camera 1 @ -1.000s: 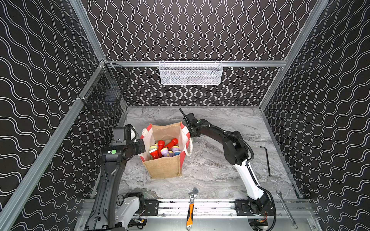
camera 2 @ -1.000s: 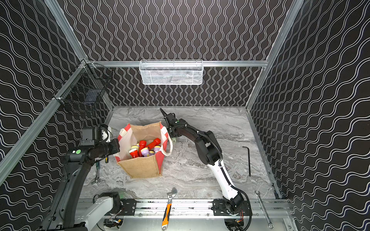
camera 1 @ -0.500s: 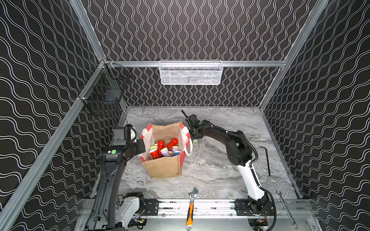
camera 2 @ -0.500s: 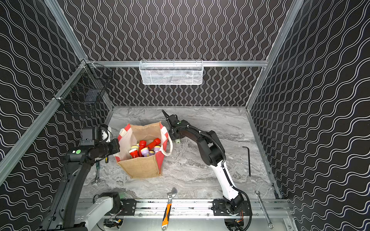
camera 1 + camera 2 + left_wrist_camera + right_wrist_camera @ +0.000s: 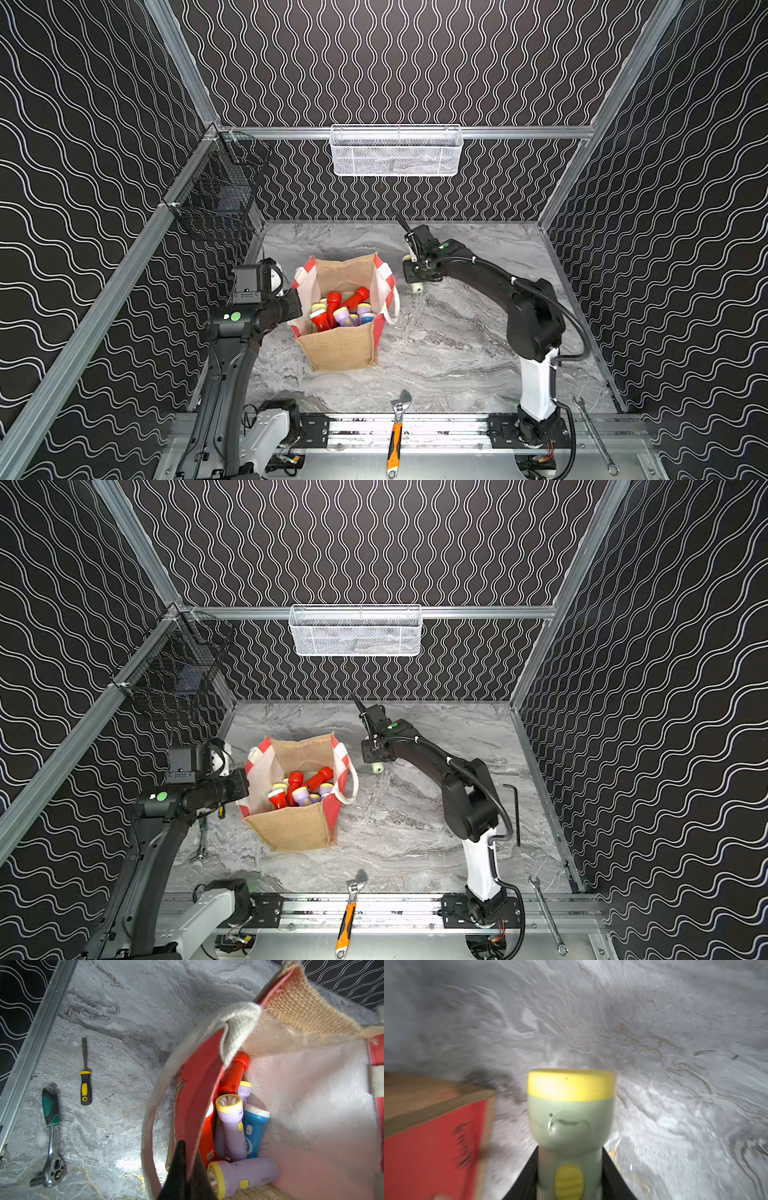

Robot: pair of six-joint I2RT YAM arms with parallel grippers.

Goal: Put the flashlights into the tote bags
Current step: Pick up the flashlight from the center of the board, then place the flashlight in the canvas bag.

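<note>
The tote bag [image 5: 340, 349] [image 5: 291, 831] stands open mid-table in both top views, tan with red-and-white sides. Several flashlights [image 5: 341, 309] [image 5: 301, 789] [image 5: 232, 1126] in red, lilac and blue lie inside it. My left gripper [image 5: 296, 305] [image 5: 244, 785] [image 5: 188, 1159] is shut on the bag's left side panel at the rim. My right gripper [image 5: 415, 277] [image 5: 376, 759] [image 5: 570, 1153] is shut on a pale green, yellow-rimmed flashlight [image 5: 417, 287] [image 5: 377, 768] [image 5: 571, 1118]. That flashlight is held with its head toward the back, just right of the bag's far right corner. The right wrist view is blurred.
An orange-handled wrench [image 5: 397, 432] lies at the front rail, with a spanner [image 5: 592, 432] at the front right and a hex key [image 5: 516, 812] by the right wall. A screwdriver [image 5: 85, 1084] and a ratchet [image 5: 51, 1136] lie left of the bag. A white mesh basket [image 5: 395, 151] and a black wire basket [image 5: 216, 199] hang on the walls.
My right gripper has closed on the pale green flashlight and moved right, away from the bag's far corner. The left arm and the bag have not moved.
</note>
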